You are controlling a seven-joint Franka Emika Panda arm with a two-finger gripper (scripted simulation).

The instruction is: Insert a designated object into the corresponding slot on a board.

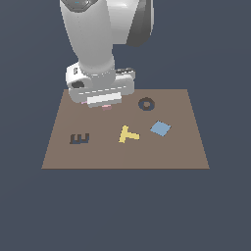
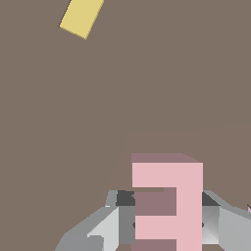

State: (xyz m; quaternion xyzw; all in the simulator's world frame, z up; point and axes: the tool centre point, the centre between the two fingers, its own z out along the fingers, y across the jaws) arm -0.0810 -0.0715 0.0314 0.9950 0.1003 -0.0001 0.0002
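My tool (image 2: 166, 215) grips the pink piece (image 2: 169, 196), an E-shaped block, with a finger (image 2: 110, 228) pressed to each flank. In the exterior view only a pink sliver (image 1: 106, 106) shows beneath the tool (image 1: 101, 100), low over the far part of the brown board (image 1: 181, 152). The E-shaped slot (image 1: 80, 138) lies nearer the camera and toward the exterior view's left, well apart from the tool. A yellow T (image 1: 128, 134) lies between the slot and a blue square (image 1: 160, 128). No brands or writing are legible.
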